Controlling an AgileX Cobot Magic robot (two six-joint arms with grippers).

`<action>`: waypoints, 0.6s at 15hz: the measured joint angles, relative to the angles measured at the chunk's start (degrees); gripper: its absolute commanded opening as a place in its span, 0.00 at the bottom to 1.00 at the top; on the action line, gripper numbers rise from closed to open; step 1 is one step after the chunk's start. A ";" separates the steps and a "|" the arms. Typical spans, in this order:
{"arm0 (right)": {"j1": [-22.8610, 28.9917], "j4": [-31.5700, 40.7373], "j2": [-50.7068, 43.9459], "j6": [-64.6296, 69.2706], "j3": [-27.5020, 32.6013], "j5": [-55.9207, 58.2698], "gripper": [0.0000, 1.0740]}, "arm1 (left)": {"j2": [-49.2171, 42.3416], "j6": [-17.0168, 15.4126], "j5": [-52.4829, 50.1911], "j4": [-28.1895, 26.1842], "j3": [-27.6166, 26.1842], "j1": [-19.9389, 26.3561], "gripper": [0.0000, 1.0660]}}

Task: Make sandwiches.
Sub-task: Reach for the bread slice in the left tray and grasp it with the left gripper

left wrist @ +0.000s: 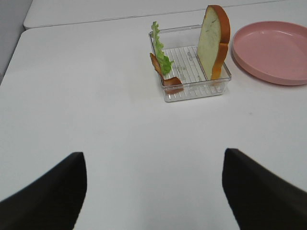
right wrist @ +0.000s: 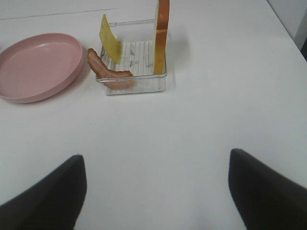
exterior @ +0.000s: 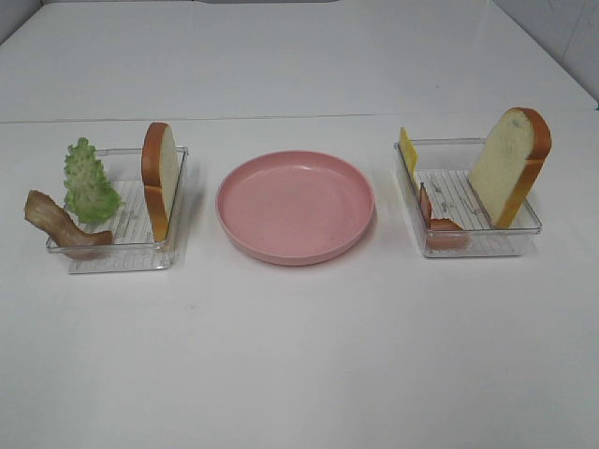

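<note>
The left clear tray [exterior: 117, 265] holds a bread slice [exterior: 161, 178] standing on edge, ruffled lettuce [exterior: 89, 182] and a bacon strip [exterior: 58, 223] hanging over its corner. In the right tray [exterior: 468, 245] a second bread slice [exterior: 510, 164] leans against the wall, with a cheese square [exterior: 408, 150] and bacon [exterior: 438, 213]. My left gripper [left wrist: 153, 191] is open over bare table, well short of its tray [left wrist: 192, 93]. My right gripper [right wrist: 156, 191] is open too, short of its tray [right wrist: 136, 86]. Neither holds anything, and neither shows in the high view.
An empty round pink plate [exterior: 295, 206] lies between the two trays. A seam in the white table runs behind them. The table's right edge [right wrist: 288, 28] shows in the right wrist view.
</note>
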 measured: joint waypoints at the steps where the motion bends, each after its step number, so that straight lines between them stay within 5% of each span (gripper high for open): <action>1: 0.00 0.00 0.00 0.00 0.00 0.00 0.71 | 0.00 0.00 0.00 0.00 0.00 0.00 0.70; 9: 0.00 0.00 0.00 0.00 0.00 0.00 0.71 | 0.00 0.00 0.00 0.00 0.00 0.00 0.70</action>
